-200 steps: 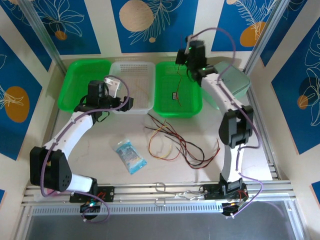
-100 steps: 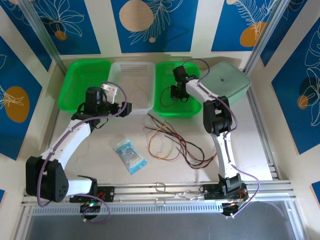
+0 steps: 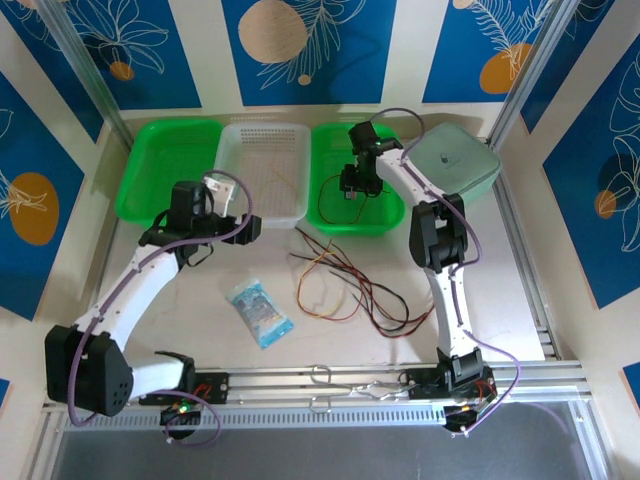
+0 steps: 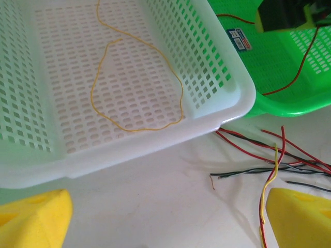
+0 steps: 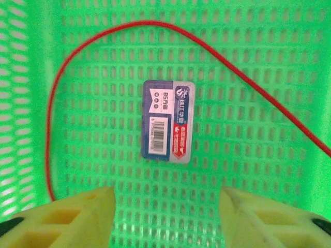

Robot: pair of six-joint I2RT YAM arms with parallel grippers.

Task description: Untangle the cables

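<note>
Right claw (image 3: 350, 185) has dropped since a second ago (back then it was pinched shut, up high over the right green tray (image 3: 385, 215), with the red cable (image 5: 150, 21) dangling off it). Now it's low inside that tray, which butts up against the right side of the white basket (image 3: 265, 150). Its yellow pads stand apart with nothing between them. The red cable lies loose on the tray floor, curving in a big arc around a little blue-and-white barcode label (image 5: 168, 121) and not touching the pads.

Left arm has only shuffled a bit. The left claw (image 4: 165, 222) hovers over the tabletop (image 3: 210, 290) just in front of the white basket's front edge, jaws wide apart and empty.

Inside the white basket there's one orange cable (image 4: 137, 130), lying in a loose open loop on the mesh.

The rest of the cables (image 3: 350, 290) are on the tabletop in front of the basket's right front corner, with red, dark and yellowish strands crossing each other in a messy bunch. A blue packet (image 3: 260, 312) sits in front of the basket too, left of the bunch and clear of it. The left green tray (image 3: 165, 170) is snug against the basket's left side. A pale green box (image 3: 455, 160) (could be a lid, can't tell) sits further right of the basket, past the right green tray.
</note>
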